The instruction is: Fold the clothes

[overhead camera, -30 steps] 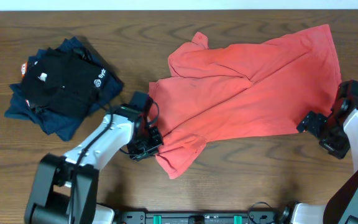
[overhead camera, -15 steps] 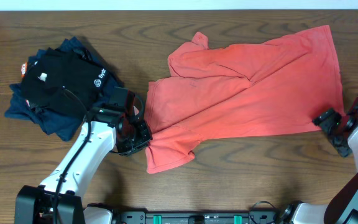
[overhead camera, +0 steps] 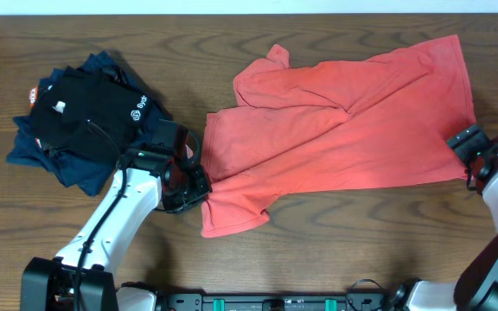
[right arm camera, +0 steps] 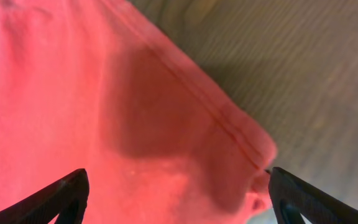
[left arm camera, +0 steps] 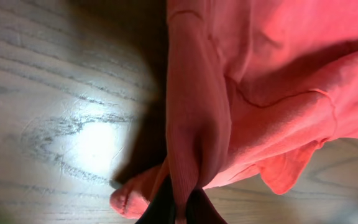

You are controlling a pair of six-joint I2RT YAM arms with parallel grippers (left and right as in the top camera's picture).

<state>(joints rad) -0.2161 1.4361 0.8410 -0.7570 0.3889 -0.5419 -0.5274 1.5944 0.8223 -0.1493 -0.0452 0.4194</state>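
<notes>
The coral-red T-shirt [overhead camera: 335, 130] lies spread and rumpled across the middle and right of the wooden tabletop [overhead camera: 361, 250], with a long diagonal crease running through it. One sleeve pokes up at the far edge, another flap hangs toward the near side, and the hem end reaches the right side.

Over on the left, the left pincer [overhead camera: 195, 186] is clamped tight on the shirt's left edge. The left wrist view says it all: a ridge of coral fabric is pulled up and squeezed between the two dark fingertips [left arm camera: 194, 208] at the bottom of the picture, with a stitched hem curling away to the right.

On the right, the right pincer [overhead camera: 472, 155] sits at the shirt's near right corner, jaws standing wide apart. From the right wrist camera, the two black fingers [right arm camera: 61, 196] frame the stitched corner of the hem, cloth between them and nothing gripped.

At the far left sits a pile of dark clothes: a black shirt [overhead camera: 80, 112] on top of navy-blue garments [overhead camera: 76, 173]. The black shirt carries a small white logo [overhead camera: 139, 105] with a short word beside it, too small to read. There is also a little white square tag [overhead camera: 60, 106] and an orange-and-white patch [overhead camera: 35, 95] at the pile's left edge, its print illegible too.
</notes>
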